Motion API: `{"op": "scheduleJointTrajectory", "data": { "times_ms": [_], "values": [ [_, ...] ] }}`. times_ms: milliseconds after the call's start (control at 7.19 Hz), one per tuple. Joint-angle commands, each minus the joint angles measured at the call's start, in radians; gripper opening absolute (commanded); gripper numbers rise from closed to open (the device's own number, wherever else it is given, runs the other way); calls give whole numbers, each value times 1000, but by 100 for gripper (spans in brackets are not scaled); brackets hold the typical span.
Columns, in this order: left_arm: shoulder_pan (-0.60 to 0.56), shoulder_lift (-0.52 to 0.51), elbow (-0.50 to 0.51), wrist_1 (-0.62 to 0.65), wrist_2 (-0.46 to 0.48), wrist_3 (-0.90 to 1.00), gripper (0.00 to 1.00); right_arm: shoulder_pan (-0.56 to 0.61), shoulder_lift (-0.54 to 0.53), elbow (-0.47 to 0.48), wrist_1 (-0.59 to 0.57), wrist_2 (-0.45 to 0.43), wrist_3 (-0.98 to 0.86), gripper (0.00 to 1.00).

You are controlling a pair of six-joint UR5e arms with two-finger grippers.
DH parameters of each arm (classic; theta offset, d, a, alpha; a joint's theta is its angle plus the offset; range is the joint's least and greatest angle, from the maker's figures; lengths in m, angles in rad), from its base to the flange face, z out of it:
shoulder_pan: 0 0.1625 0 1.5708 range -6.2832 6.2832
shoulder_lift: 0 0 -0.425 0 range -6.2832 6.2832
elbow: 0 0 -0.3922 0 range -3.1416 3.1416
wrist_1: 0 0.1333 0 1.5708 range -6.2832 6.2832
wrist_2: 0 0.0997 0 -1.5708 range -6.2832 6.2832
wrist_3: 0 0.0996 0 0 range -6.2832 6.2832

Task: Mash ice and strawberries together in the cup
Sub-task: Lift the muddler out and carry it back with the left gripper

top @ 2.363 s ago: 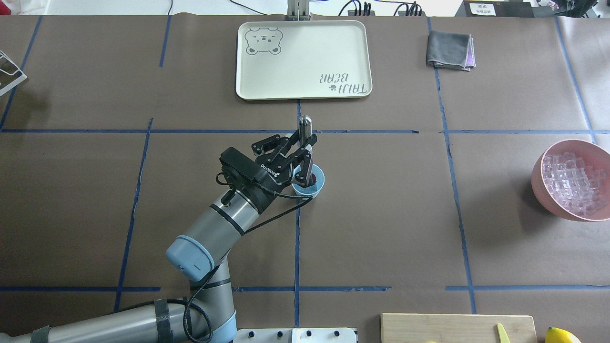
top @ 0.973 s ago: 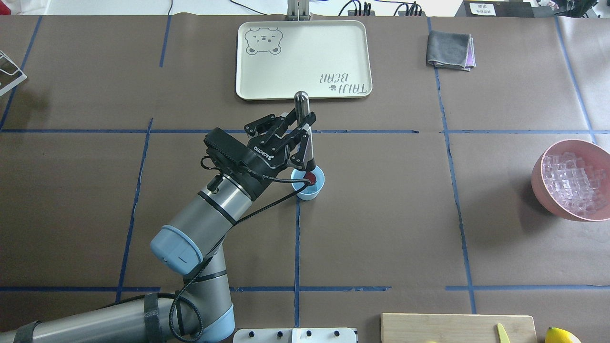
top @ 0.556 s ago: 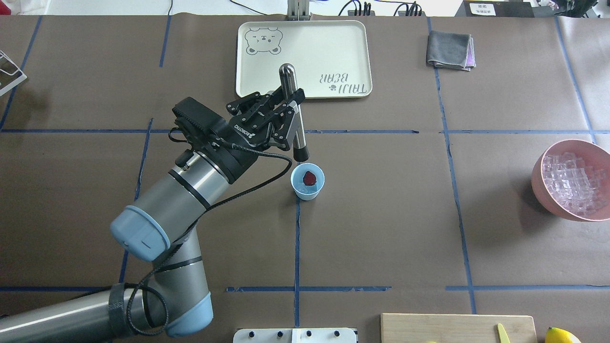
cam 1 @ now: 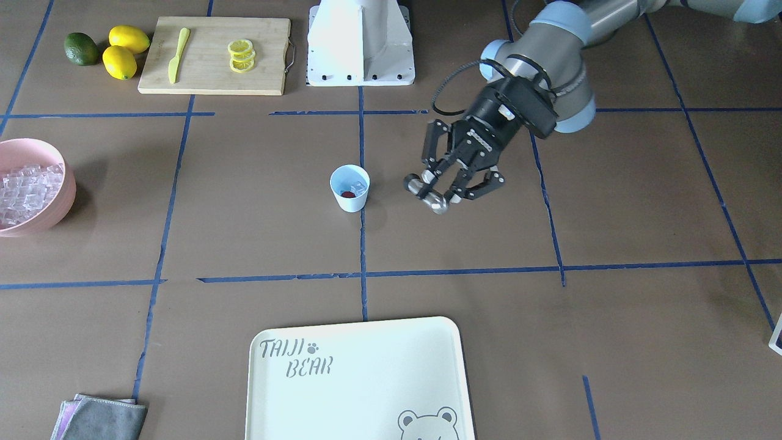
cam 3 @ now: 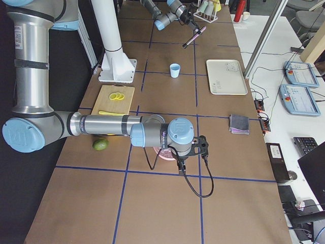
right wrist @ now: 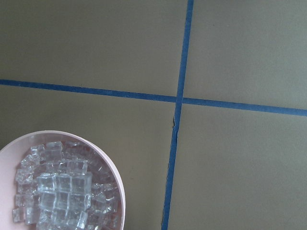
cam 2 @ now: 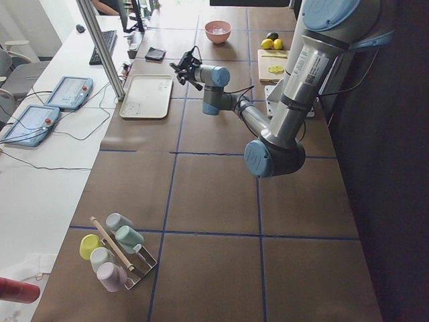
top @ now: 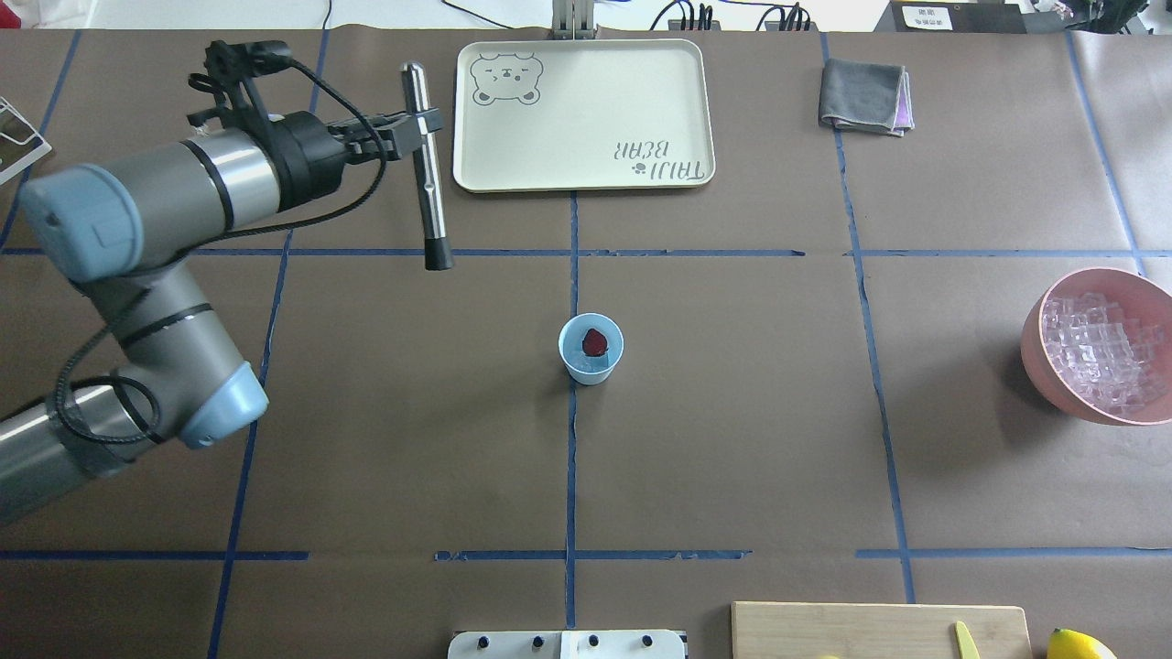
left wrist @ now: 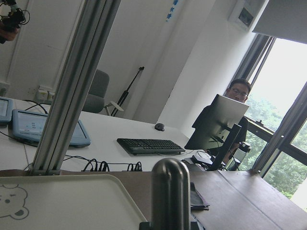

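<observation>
Paper (top: pixel 732 412) of plain brown covers the whole table (top: pixel 137 412), ruled into large squares by blue tape (top: pixel 570 476). At its middle, on a tape line, the light blue cup (top: pixel 591 349) stands upright with the red strawberry (top: pixel 595 342) inside; clear bits beside the berry are too small to make out. Reckoned from the cup in the overhead view, a cream tray (top: pixel 586 110) with a bear drawing lies at 12 o'clock, a folded grey cloth (top: pixel 862 94) at 1 o'clock, and the pink bowl (top: pixel 1033 320) heaped with ice (top: pixel 1094 343) at 3 o'clock, well apart. A wooden cutting board (cam 1: pixel 214 76) with lemon slices (cam 1: pixel 241 55) and a yellow knife (cam 1: pixel 177 55) sits at 5 o'clock, two lemons (cam 1: pixel 120 62) just beside it. At 10 o'clock, well clear of the cup, the left gripper (top: pixel 417 126) is clamped on a metal muddler (top: pixel 432 206), dark tip toward 6 o'clock. The right gripper (cam 3: pixel 180 158) hangs over the pink bowl; whether its fingers are apart cannot be told. A rack of pastel cups (cam 2: pixel 114 251) stands at the 9 o'clock end. Beyond the table's 12 o'clock edge runs a white desk (left wrist: pixel 120 132) with a keyboard (left wrist: pixel 148 145), and a person (left wrist: pixel 240 82) sits behind a monitor (left wrist: pixel 220 117) by the window (left wrist: pixel 283 110).
</observation>
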Motion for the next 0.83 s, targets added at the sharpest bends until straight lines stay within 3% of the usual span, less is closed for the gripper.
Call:
{"op": "scheduleJointTrajectory", "data": {
  "times_ms": [0, 139, 417, 695],
  "values": [
    [-133, 134, 4, 19, -295, -187, 0, 0, 0, -2, 2, -1, 1, 99],
    [-195, 192, 5, 31, -418, -203, 0, 0, 2, 0, 3, 2, 2, 99],
    [-337, 226, 11, 223, -643, -198, 0, -1, 5, -2, 2, -4, 2, 99],
    [-392, 326, 53, 275, -683, -84, 0, -1, 14, -2, 2, -8, 1, 99]
  ]
}}
